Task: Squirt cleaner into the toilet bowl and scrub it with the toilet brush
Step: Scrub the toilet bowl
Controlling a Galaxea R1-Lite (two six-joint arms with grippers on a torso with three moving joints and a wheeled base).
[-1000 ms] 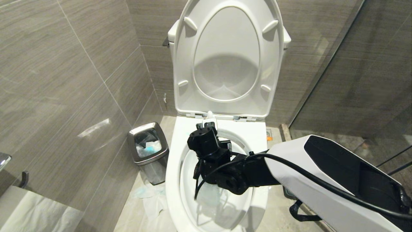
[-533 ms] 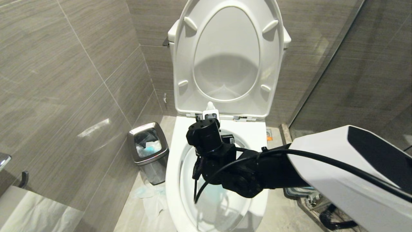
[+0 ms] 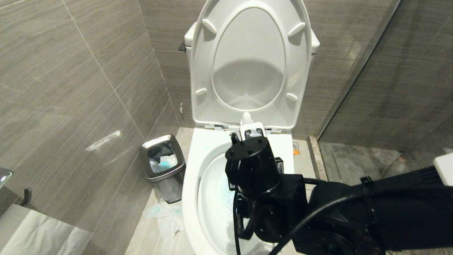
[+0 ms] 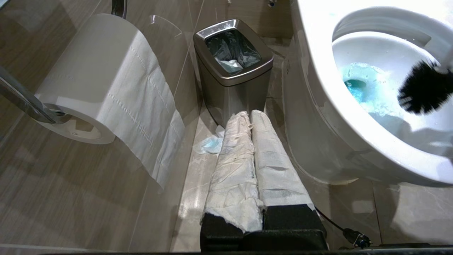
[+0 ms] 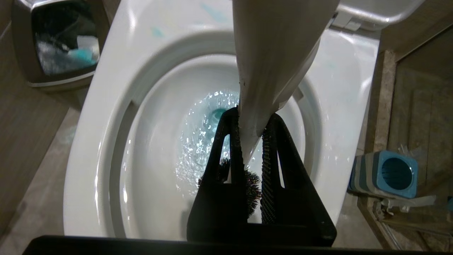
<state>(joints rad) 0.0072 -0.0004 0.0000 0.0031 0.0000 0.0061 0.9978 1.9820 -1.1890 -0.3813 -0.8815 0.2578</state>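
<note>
The white toilet bowl (image 3: pixel 191 177) stands with its seat and lid raised. Turquoise cleaner (image 5: pixel 216 115) tints the water at the bottom and leaves small blue smears on the rim. My right gripper (image 5: pixel 252 118) hangs over the bowl, shut on the white handle of the toilet brush (image 5: pixel 276 46). The handle's rounded tip (image 3: pixel 246 117) pokes up past my wrist. The black bristle head (image 4: pixel 423 86) sits low inside the bowl, just beside the blue water. My left gripper (image 4: pixel 248 114), its fingers wrapped in white paper, is shut and parked low beside the bowl.
A small steel bin (image 3: pixel 162 159) stands on the floor left of the toilet, with crumpled tissue (image 3: pixel 166 216) on the floor by it. The blue-topped brush holder (image 5: pixel 389 173) is on the floor at the toilet's right. A toilet-paper roll (image 4: pixel 99 88) hangs on the left wall. A glass partition (image 3: pixel 389 71) closes the right side.
My right wrist has shifted right and nearer the head camera, carrying the brush. The handle tip has risen in front of the seat hinge. The forearm has swung higher and further right.
</note>
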